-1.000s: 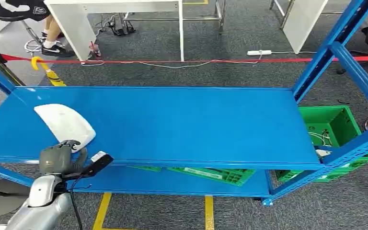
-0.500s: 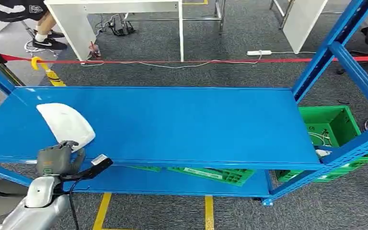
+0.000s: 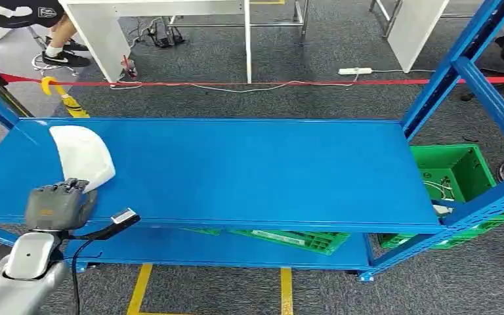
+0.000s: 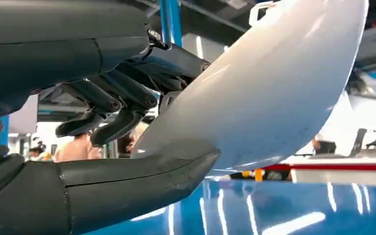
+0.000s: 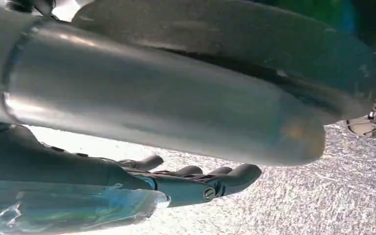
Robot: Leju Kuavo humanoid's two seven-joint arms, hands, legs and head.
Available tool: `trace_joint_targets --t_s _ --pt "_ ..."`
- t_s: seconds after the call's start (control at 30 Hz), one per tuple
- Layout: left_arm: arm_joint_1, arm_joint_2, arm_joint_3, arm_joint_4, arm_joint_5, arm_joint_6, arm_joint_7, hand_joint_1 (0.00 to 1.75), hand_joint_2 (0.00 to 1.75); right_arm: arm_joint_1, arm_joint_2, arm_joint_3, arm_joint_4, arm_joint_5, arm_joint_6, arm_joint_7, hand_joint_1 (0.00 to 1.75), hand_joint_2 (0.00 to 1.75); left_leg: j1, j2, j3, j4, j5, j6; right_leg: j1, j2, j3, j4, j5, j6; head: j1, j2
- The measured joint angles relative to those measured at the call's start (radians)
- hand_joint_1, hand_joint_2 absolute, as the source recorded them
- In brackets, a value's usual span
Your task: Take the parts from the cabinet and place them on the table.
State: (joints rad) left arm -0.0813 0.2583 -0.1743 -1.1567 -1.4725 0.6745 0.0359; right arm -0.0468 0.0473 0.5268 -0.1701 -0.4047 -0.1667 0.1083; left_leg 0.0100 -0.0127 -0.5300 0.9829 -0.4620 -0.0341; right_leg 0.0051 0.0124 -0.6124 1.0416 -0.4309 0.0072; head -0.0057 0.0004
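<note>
My left robot hand (image 3: pixel 59 205) grips the near edge of the smooth white curved plastic shell part (image 3: pixel 81 155), thumb under it and fingers (image 4: pixel 112 105) over it, above the left end of the blue metal shelf (image 3: pixel 249 170). My right robot hand (image 5: pixel 186 183) hangs over grey carpet, fingers stretched out, holding nothing.

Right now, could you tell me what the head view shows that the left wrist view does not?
Head view alone: the whole blue shelf, green crates below, red tape across the floor. Left wrist view alone: the thumb under the white part's rim and fingers over it, gripping it above the shelf. Both: the left hand and the white part.
</note>
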Motion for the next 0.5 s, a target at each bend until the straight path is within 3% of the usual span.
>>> trace_joint_targets --t_s 0.5 --pt "-0.030 0.052 -0.051 -0.084 -0.029 -0.023 0.005 1.75 1.75 -0.001 0.000 0.000 0.000 -0.003 0.002 0.000 0.00 0.00 0.000 0.000 0.000 0.000 0.000 0.000 0.000 0.000 0.000 0.000 0.000 0.000 0.000 0.000"
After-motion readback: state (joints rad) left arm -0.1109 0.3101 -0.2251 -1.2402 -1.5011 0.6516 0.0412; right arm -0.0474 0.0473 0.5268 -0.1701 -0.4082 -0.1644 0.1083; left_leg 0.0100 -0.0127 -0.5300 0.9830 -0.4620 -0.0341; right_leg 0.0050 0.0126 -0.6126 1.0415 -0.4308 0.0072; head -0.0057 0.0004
